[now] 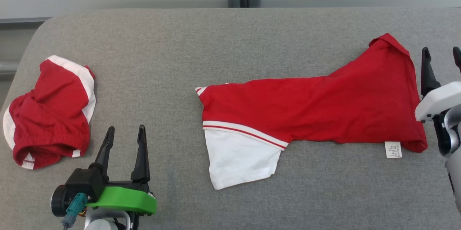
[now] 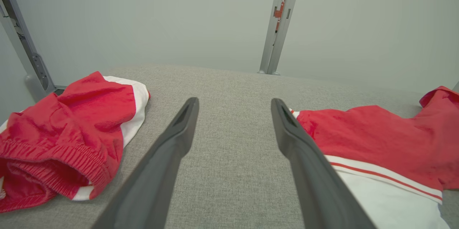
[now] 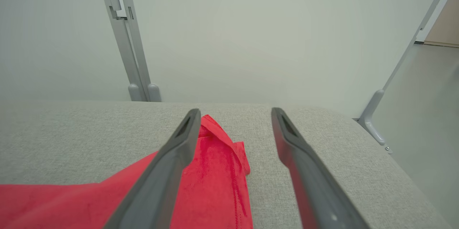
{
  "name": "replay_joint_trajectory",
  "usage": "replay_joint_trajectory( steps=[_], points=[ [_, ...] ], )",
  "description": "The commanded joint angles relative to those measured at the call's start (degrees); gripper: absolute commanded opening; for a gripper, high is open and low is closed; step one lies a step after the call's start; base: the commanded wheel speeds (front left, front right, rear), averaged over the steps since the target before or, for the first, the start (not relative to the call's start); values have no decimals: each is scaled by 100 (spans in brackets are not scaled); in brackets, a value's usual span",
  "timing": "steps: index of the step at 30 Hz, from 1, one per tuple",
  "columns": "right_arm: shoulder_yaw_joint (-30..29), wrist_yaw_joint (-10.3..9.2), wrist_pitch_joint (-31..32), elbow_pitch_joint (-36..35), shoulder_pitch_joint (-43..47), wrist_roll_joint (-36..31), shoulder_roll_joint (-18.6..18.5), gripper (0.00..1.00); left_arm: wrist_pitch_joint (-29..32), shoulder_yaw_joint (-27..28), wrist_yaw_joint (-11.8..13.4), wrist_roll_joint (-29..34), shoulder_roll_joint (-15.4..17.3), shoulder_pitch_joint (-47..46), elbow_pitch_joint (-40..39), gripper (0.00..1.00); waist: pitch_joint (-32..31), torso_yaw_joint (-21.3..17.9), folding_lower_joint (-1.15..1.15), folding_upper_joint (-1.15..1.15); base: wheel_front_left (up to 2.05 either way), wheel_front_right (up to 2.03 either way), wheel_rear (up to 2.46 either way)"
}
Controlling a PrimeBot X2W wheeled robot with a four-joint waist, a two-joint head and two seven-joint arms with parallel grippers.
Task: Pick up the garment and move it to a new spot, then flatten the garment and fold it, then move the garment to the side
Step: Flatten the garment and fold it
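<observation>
Left gripper (image 1: pixel 125 132) and right gripper (image 1: pixel 441 61) are both empty, jaws apart. Shirt (image 1: pixel 324 111) lies bunched just left of the right gripper, with shorts (image 1: pixel 50 115) left of the left gripper. Risk: a pinch that catches only the shirt's top layer would drag it twisted instead of flattening it.

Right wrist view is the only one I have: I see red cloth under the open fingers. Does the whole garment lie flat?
Observer: No. The red garment lies stretched sideways and twisted, with its white panel turned out at its left end.
Operator: Is anything else there?
Observer: Yes. Crumpled red and white shorts lie at the robot's far left, apart from the garment.
Operator: Where is the left hand?
Observer: The left hand is open and holds nothing, over bare grey surface between the shorts and the garment.
</observation>
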Motion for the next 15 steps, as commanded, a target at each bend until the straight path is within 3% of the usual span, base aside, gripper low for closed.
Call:
replay_joint_trajectory(
  steps=[1, 10, 15],
  points=[
    [-30, -7, -15, -235, 252, -11, 23, 100, 5, 35, -20, 38, 16, 80, -20, 100, -165, -152, 0, 0, 0, 0, 0],
    [12, -7, -15, -2215, 1810, 155, 307, 100, 5, 281, -44, 135, 16, 294, -39, 100, -451, -368, 0, 0, 0, 0, 0],
    [-10, -8, -16, -2957, 2516, 211, 582, 100, 5, 402, -67, 188, 17, 375, -26, 100, -563, -465, 0, 0, 0, 0, 0]
  ],
)
